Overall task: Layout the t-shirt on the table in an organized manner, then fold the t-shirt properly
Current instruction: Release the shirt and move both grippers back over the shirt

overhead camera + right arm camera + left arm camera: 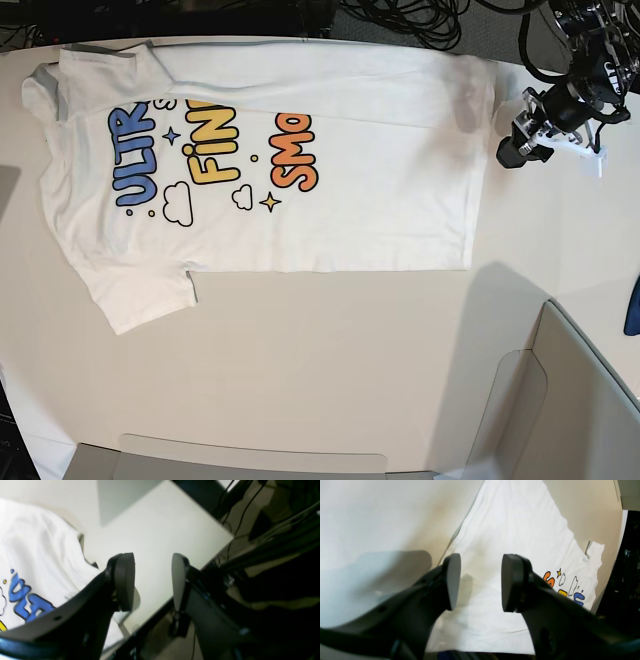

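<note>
T-shirt (pixel 330 150) is lying print-up along the table's (pixel 330 350) far edge; I'm holding the left gripper (pixel 480 582) and right gripper (pixel 152 581) agape, seemingly empty.

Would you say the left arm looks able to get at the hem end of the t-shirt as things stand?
Probably yes: the left gripper hangs open over the t-shirt near its hem, with nothing between its fingers and the cloth on the table.

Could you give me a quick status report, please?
Left gripper open, empty. Right gripper open, empty. T-shirt on table, far side folded over. Nothing blocking.
</note>
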Controlling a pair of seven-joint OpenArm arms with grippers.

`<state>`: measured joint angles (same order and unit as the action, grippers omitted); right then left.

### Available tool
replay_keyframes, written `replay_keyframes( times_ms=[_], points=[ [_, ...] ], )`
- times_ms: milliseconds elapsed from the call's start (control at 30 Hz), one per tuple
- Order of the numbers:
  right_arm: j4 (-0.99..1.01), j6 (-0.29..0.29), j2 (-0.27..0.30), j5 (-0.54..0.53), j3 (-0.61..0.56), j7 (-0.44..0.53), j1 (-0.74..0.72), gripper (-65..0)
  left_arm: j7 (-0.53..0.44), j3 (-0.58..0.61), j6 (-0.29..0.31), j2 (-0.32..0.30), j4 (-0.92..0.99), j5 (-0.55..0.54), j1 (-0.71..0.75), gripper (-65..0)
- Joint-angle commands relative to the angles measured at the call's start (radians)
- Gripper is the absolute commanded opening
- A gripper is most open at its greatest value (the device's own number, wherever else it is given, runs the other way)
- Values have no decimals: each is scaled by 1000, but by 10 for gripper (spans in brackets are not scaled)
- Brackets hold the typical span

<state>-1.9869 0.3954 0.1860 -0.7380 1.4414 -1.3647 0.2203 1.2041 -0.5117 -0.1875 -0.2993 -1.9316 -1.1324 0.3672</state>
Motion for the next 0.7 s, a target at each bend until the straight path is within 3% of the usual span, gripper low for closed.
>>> replay_keyframes(
  times_ms=[0, 667],
  points=[
    [-16, -2, 19, -10, 8, 17, -9, -406, -3, -8, 1, -13, -18, -15, -6, -386],
    [-44, -10, 11, -4, 11, 20, -57, -406, -5, -8, 3, -7, -18, -13, -3, -386]
  ],
)
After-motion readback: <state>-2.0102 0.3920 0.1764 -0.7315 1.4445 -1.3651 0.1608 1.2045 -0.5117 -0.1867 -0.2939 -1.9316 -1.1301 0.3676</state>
